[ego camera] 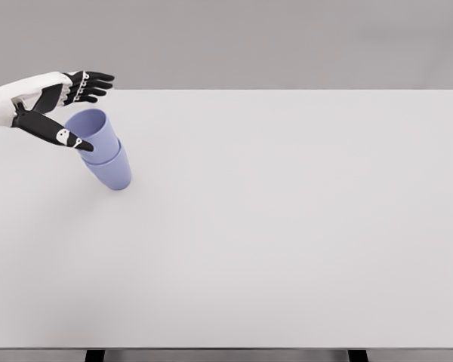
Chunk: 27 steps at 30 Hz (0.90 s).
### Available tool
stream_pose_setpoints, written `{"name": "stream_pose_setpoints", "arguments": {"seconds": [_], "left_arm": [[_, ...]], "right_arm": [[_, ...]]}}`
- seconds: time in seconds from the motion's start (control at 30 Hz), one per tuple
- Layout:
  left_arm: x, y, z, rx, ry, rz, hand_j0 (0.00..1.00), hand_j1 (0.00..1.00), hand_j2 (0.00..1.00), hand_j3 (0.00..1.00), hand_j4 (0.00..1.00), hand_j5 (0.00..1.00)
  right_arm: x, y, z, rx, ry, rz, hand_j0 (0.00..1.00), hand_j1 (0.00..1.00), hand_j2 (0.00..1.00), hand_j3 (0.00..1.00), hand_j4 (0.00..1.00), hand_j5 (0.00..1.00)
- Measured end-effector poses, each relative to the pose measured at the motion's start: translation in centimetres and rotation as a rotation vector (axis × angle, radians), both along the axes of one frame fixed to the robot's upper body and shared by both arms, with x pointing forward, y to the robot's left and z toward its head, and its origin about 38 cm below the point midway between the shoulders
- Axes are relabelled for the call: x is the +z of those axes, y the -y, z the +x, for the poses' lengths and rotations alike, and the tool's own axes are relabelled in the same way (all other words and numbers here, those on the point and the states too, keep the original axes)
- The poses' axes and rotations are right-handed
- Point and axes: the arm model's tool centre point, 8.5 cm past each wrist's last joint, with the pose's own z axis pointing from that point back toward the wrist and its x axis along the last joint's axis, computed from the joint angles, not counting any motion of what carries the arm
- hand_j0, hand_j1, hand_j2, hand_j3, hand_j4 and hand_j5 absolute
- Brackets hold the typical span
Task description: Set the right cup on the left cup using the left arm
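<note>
Two lilac cups are seen nested on the white table [287,226], far over on the left side and toward the back: the upper cup [93,130] is seated inside the lower cup [115,172], and the pair is tipped, the open mouth leaning up and to the left while the base points down and to the right. The left hand [57,105] is found just above and to the left of that open mouth, its fingers [90,81] held straight and spread out to the right, the thumb [60,134] stretched across the near rim. Nothing is clamped here; the hand is splayed, and whether the thumb tip is actually touching the rim cannot be told from this angle. The long axis of the stack is seen running diagonally, straight from the palm down toward the table, so the cups lie below and to the right of the hand, right beside it. No right arm is shown anywhere in the view, so the left hand is the only one near the cups. The stacking appears, by the look of it, to be done already, and a clean withdrawal up and to the left would be called for, since the tilted stack could be nudged over by a sideways brush.
</note>
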Motion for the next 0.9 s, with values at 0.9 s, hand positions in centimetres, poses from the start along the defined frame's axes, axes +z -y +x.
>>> {"name": "stream_pose_setpoints", "arguments": {"seconds": [0.9], "left_arm": [[0.6, -5.3, -2.7, 0.095, -0.024, 0.127, 1.00, 1.00, 1.00, 1.00, 1.00, 1.00]], "right_arm": [[0.0, 0.0, 0.0, 0.000, 0.000, 0.000, 1.00, 1.00, 1.00, 1.00, 1.00, 1.00]]}}
